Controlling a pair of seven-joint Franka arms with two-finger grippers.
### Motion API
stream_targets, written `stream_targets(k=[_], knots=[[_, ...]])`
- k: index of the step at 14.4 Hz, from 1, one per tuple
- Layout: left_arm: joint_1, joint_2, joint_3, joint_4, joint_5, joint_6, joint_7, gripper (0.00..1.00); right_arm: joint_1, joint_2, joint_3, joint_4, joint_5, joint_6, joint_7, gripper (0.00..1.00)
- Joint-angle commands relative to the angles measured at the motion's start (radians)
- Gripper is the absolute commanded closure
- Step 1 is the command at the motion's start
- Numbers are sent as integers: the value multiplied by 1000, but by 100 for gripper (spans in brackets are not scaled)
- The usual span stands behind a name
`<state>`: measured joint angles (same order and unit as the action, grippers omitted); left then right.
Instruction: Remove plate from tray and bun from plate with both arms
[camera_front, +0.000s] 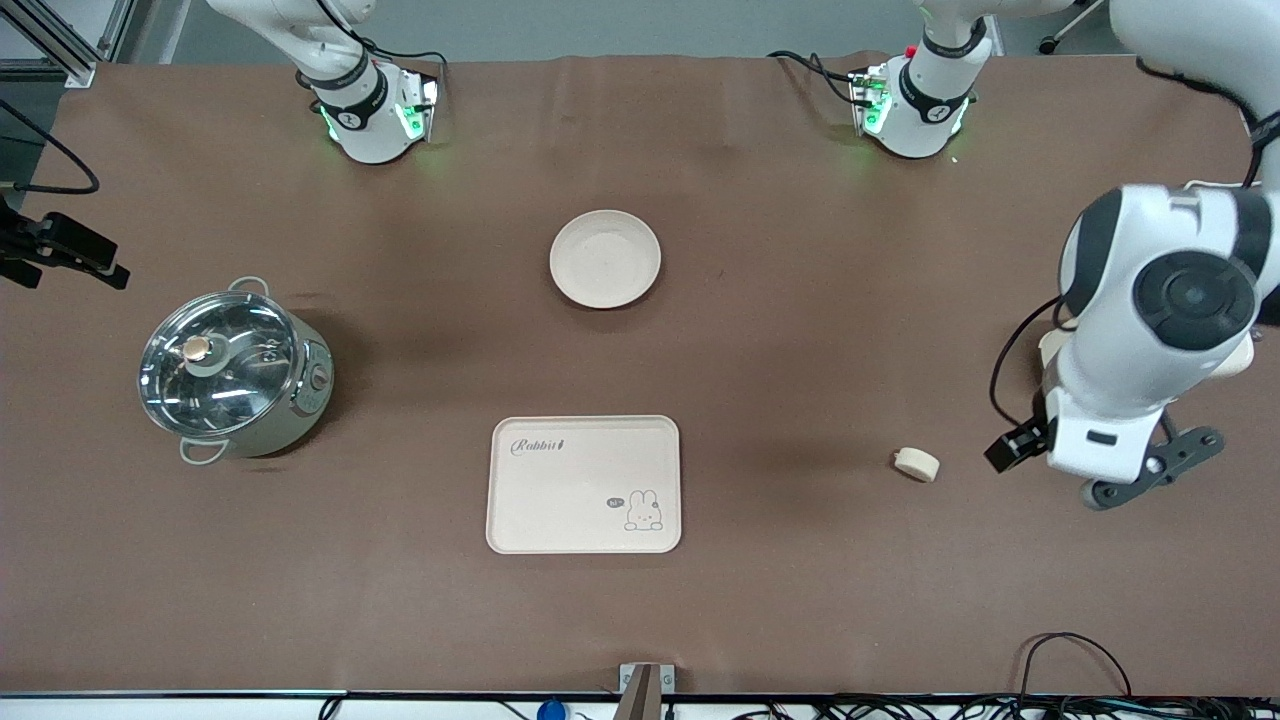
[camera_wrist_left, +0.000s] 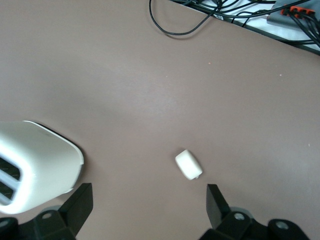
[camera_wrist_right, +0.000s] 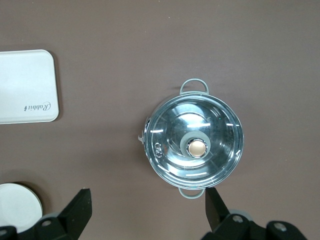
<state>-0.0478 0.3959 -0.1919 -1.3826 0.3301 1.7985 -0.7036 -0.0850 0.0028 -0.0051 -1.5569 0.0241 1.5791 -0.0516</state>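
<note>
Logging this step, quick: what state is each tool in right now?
Left tool: open, holding nothing, over the table above the bun.
Right tool: open, holding nothing, above the pot.

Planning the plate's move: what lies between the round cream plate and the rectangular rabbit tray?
Nothing: in the front view only bare brown table cover separates the round cream plate and the rectangular cream rabbit tray.

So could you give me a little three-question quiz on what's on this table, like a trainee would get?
1. True or false: the bun lies on the plate.
2. Which lies nearer the front camera: A the plate, B the rabbit tray?
3. Fill in: the pot wears a glass ____.

Key:
1. False; the bun lies on the bare table, toward the left arm's end.
2. B.
3. Lid.
</note>
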Motion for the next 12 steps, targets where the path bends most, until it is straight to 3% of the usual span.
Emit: stream_targets(k=[1,6,10,12], knots=[[6,-90,-6,-23,-45,-59,117,0,-5,-26,4,-34,-16,-1,-7,0],[45,-216,15,-36,-203,-120,383,0,2,-26,5,-34,-16,-16,-5,0],[40,-334,110,-68,-299,-247,564,0,1,-26,5,-35,-16,-34,-5,0],[42,-393,118,-114,-307,-269,605,0,1,-26,5,-35,-16,-33,-5,0]])
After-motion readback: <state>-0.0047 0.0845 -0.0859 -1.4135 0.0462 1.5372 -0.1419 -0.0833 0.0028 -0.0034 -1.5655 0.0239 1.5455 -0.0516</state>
